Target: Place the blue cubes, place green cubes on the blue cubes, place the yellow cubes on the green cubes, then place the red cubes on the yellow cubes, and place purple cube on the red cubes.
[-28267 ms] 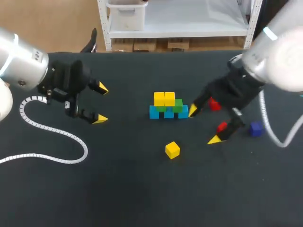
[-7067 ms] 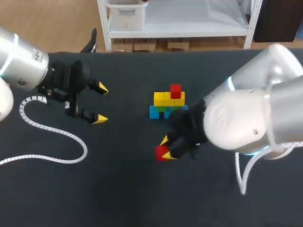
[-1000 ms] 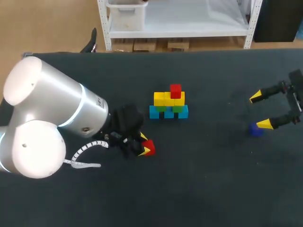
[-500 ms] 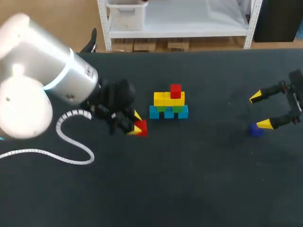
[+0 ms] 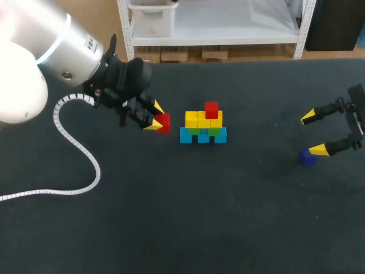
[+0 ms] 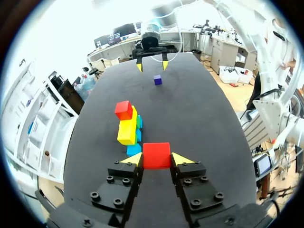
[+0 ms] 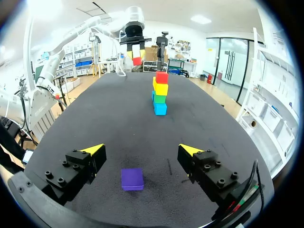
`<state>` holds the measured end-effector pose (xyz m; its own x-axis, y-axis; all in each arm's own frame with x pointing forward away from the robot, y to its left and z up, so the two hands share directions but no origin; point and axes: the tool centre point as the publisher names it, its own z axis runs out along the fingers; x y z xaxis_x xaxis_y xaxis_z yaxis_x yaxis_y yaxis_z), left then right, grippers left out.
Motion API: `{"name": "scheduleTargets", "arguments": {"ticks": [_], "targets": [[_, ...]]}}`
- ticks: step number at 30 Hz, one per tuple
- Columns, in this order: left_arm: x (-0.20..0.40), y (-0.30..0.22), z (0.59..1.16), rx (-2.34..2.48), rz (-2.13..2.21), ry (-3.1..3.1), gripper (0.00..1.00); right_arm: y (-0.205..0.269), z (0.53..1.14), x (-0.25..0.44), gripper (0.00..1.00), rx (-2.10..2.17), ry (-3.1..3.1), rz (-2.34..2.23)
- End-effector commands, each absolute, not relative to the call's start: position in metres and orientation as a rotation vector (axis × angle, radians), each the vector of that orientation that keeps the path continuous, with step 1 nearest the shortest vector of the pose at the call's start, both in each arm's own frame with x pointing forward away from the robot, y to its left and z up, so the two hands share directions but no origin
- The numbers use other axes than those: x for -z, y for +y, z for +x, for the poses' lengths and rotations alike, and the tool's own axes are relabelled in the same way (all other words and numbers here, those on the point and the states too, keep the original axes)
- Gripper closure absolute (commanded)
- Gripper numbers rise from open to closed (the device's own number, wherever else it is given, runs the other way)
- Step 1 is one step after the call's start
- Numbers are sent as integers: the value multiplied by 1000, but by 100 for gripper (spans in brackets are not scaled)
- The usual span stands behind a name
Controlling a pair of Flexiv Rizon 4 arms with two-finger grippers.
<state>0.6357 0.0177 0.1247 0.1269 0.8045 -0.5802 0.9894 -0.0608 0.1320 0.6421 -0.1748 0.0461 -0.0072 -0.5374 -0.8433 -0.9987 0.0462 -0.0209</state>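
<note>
Nearest, at the table's (image 5: 171, 228) 3 o'clock, the right gripper (image 5: 313, 133) is now still. Its fingers are spread wide above the purple cube (image 5: 308, 156), which lies on the table untouched.

Farther back, the left gripper (image 5: 155, 116) pinches a red cube (image 5: 163, 122). In the last second it has lifted this cube away from the near side. The cube now hangs at the stack's (image 5: 203, 128) 9 o'clock, just beside it.

The stack shows blue, green and yellow layers, with a stacked red cube (image 5: 211, 109) on top. The carried cube likely goes beside that one, leaving purple last.

No container shows on the table; the cubes rest directly on it.
</note>
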Motion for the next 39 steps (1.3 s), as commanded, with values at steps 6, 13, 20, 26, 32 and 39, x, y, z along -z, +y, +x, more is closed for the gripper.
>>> {"name": "scheduleTargets", "arguments": {"ticks": [6,13,20,26,32,39], "targets": [[-129,3,668,558,2003,1685,100,-175,642,-46,0,-842,1629,-1574],[-126,-6,684,596,2028,1672,100,-175,642,-46,0,-842,1629,-1574],[-120,-14,692,638,2040,1684,100,-175,642,-46,0,-842,1629,-1574],[-113,-21,697,692,2032,1693,100,-175,642,-46,0,-842,1629,-1574],[-109,-27,704,720,2025,1697,100,-175,642,-46,0,-842,1629,-1574],[-108,-34,709,740,2038,1694,100,-175,642,-46,0,-842,1629,-1574]]}}
